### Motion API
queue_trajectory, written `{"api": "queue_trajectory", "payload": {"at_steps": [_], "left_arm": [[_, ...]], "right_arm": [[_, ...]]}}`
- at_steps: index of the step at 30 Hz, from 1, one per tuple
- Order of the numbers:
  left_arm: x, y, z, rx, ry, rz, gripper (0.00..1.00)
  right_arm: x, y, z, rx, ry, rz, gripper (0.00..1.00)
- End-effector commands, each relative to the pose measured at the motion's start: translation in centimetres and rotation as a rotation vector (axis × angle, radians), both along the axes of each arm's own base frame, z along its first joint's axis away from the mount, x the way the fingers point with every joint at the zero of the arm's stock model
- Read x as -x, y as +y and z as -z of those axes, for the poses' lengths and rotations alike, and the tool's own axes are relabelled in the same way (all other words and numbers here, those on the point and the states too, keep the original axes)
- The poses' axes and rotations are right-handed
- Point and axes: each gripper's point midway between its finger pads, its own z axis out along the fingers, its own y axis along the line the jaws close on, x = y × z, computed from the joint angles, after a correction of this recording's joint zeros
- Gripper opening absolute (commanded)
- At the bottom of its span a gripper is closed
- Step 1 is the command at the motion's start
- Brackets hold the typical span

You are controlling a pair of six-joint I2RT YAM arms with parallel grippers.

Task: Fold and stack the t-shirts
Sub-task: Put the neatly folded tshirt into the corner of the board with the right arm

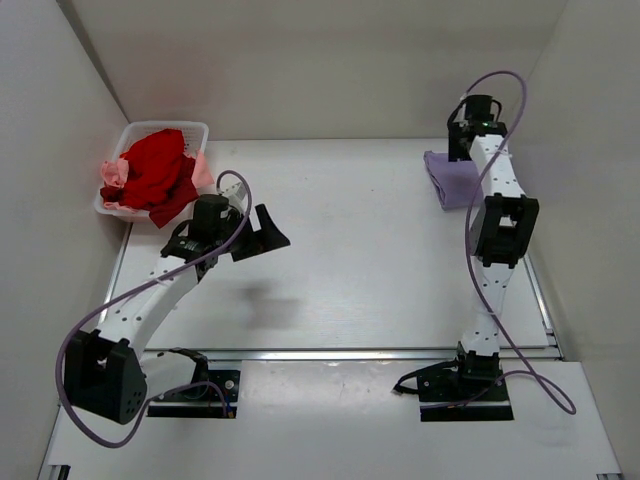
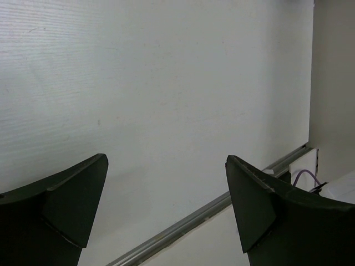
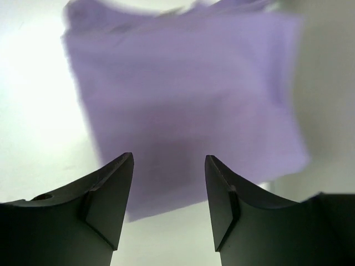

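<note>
1. Lavender t-shirt (image 1: 447, 180): folded into a flat, roughly square pad, lying on the counter (image 1: 370, 260) near its far right corner. In the right wrist view it (image 3: 183, 105) fills most of the frame and is out of focus, with one folded edge toward the camera.
2. Red t-shirt (image 1: 155, 170): unfolded and bunched in the white basket (image 1: 195, 128), piled above the rim. Part of it spills over the basket's near side.
3. Pink t-shirt (image 1: 113, 176): also crumpled in the basket, mostly under the red one. It shows at the left side and again as a bit at the right of the red cloth.
4. The basket sits at the far left corner of the counter, against the left wall.
5. Right claw (image 1: 462, 150): reached out to the far right corner, pointing down over the lavender t-shirt. In the right wrist view the claw (image 3: 169, 160) has its fingers apart with nothing clamped between them, only the shirt showing behind. Cannot tell whether the tips touch the cloth.
6. Left claw (image 1: 262, 232): over the left half of the counter, just near of the basket and clear of it. In the left wrist view the claw (image 2: 166, 166) is spread wide and holds nothing, with only bare counter (image 2: 166, 83) below.
7. Both arm bases are bolted at the near edge, and purple cables loop along each arm.
</note>
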Motion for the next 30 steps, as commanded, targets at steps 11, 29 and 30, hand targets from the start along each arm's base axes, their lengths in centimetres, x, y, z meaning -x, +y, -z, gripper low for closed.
{"api": "queue_trajectory", "payload": {"at_steps": [11, 29, 30], "left_arm": [[1.1, 0.3, -2.2, 0.046, -0.061, 0.007, 0.98], [0.5, -0.2, -4.1, 0.071, -0.117, 0.055, 0.99], [0.5, -0.1, -4.5, 0.071, -0.121, 0.055, 0.98]], "right_arm": [[2.8, 4.7, 11.6, -0.202, 0.290, -0.011, 0.50], [-0.9, 5.0, 7.7, -0.349, 0.109, -0.114, 0.55], [-1.7, 4.9, 7.3, -0.328, 0.077, -0.110, 0.56]]}}
